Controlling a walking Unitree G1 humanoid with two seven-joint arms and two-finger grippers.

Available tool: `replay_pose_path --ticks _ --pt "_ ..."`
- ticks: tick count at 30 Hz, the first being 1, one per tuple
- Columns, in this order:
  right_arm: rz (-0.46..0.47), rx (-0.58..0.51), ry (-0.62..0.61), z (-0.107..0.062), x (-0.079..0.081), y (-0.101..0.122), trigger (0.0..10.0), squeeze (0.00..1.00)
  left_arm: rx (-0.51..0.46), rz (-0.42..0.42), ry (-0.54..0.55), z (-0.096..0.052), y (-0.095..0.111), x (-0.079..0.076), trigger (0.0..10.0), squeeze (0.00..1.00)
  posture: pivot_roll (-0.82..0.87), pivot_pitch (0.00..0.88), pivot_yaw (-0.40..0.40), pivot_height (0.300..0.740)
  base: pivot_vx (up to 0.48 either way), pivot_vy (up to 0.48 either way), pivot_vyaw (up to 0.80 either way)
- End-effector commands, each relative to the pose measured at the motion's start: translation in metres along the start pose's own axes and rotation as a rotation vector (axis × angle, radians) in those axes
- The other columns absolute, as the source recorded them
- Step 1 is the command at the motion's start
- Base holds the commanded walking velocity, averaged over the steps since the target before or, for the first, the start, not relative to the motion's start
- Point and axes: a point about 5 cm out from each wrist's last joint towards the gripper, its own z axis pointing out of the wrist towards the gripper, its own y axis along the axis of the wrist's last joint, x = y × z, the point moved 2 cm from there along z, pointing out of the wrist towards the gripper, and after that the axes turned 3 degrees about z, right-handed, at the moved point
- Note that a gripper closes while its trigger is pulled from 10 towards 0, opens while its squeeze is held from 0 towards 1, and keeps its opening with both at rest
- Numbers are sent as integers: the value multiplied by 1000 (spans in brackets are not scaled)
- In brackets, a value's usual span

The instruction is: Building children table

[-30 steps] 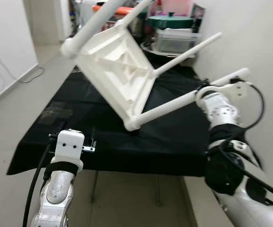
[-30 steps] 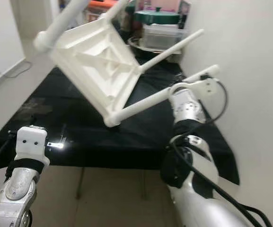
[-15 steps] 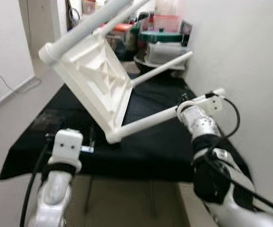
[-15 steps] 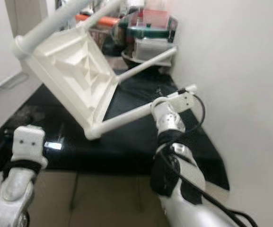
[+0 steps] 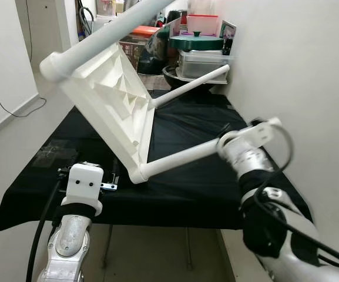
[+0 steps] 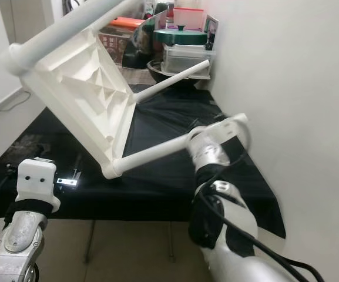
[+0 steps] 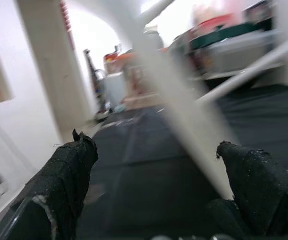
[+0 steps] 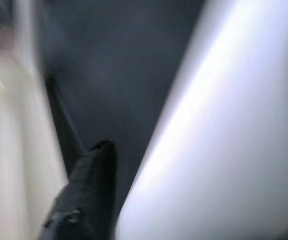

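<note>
Children's table (image 5: 113,103) hung tilted above the black tabletop (image 5: 198,176), right gripper (image 5: 231,144) clamped on one leg (image 5: 178,158). Left gripper (image 7: 158,165), fingers apart, should steady it near the tabletop's front edge.

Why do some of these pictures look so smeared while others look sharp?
Head views: mostly sharp, though the right arm near the white table leg is smeared. Left wrist view: the left tool fingers are crisp, but the white table panel crossing between them is blurred. Right wrist view: heavily blurred, with one black finger beside a pale streak.
</note>
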Motion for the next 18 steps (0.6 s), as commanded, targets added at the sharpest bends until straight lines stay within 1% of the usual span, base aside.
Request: replay_pose_path --ticks 1,7,8,10,11,13,15,17,18 --pt "-65 132 -138 7 -31 -32 10000 1000 -1 19 -4 0 2 0 10000 0 93 0 -149 740 0 0 0" --pt "-59 109 -175 7 -36 -24 10000 1000 -3 17 -5 0 3 0 10000 0 88 0 -149 740 0 0 0" --pt "-40 107 -187 7 -39 -19 10000 1000 -4 17 -5 -1 3 0 10000 0 83 0 -149 740 0 0 0" --pt "-40 107 -187 7 -39 -19 10000 1000 -4 17 -5 -1 3 0 10000 0 83 0 -149 740 0 0 0" --pt "-20 103 -180 6 -38 -12 10000 1000 -4 17 -6 -1 3 0 10000 0 81 0 -150 740 0 0 0" --pt "-10 110 -166 3 -34 -2 10000 1000 -3 17 -5 -1 3 0 10000 0 81 0 -150 740 0 0 0" --pt "-12 112 -162 2 -33 0 10000 1000 -3 17 -5 -1 3 0 10000 0 81 0 -150 740 0 0 0" --pt "-49 103 -197 0 -45 10 10000 1000 -2 17 -4 -2 3 0 10000 0 72 0 -155 740 0 0 0" --pt "-49 103 -197 0 -45 10 10000 1000 -2 17 -4 -2 3 0 10000 0 72 0 -155 740 0 0 0"
